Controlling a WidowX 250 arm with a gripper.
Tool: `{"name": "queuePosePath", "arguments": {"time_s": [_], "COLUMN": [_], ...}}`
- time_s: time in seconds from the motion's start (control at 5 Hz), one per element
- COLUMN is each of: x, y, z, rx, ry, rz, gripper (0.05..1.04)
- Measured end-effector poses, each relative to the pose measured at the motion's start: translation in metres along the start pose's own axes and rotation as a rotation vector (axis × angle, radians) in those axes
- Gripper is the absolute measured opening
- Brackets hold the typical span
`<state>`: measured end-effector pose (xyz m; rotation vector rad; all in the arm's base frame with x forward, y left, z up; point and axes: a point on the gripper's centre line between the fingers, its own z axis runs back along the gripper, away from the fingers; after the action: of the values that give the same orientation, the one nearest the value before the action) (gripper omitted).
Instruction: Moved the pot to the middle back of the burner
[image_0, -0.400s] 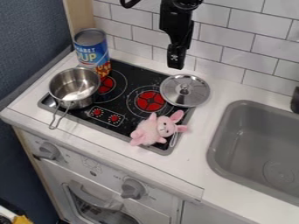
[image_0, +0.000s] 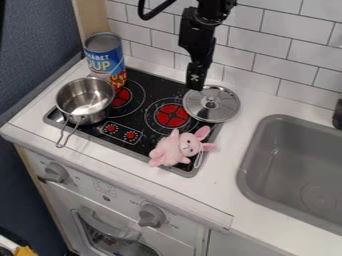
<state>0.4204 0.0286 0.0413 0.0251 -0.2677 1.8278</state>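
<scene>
From my camera view I count one metal pot (image_0: 85, 100), one lid (image_0: 211, 103), one soup can (image_0: 105, 57), one pink plush toy (image_0: 177, 148), two red burner spots on the black cooktop (image_0: 143, 131) and one grey sink (image_0: 294, 120). I also count two small printed dials (image_0: 121, 132) on the cooktop and two grey knobs (image_0: 152, 215) on the cabinet front. The pot sits upright at the cooktop's left end, in front of the can, its wire handle (image_0: 63, 136) sticking out past the front edge over the counter. The lid lies at the back right corner, overlapping the cooktop's edge, and the toy covers part of the front right. My gripper (image_0: 194, 87) hangs by the upper left rim of the lid; I can't tell whether it touches, nor whether it's open or closed. The pot hides part of the left burner spot, the sink runs out of view at the right, and I can't make out the dark object (image_0: 337, 115) cut off at the right edge or the yellow thing (image_0: 25, 251) at the lower left. Compared with the earlier frame, my gripper has come down and a little left, towards the lid, and more of the black cable (image_0: 152, 15) shows. The pot, lid, can and toy look unmoved.
</scene>
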Motion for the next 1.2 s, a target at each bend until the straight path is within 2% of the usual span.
{"name": "queuePosePath", "arguments": {"time_s": [0.2,0.4,0.8,1.0,1.2], "x": [0.019,0.048,0.099,0.120,0.136], "y": [0.003,0.012,0.035,0.045,0.059], "z": [0.012,0.020,0.028,0.027,0.013], "rx": [-0.023,-0.032,-0.025,-0.012,0.030], "ry": [-0.006,-0.011,-0.056,-0.047,0.008], "rz": [0.074,0.111,0.176,0.260,0.435], "gripper": [1.001,1.001,1.001,1.001,1.001]}}
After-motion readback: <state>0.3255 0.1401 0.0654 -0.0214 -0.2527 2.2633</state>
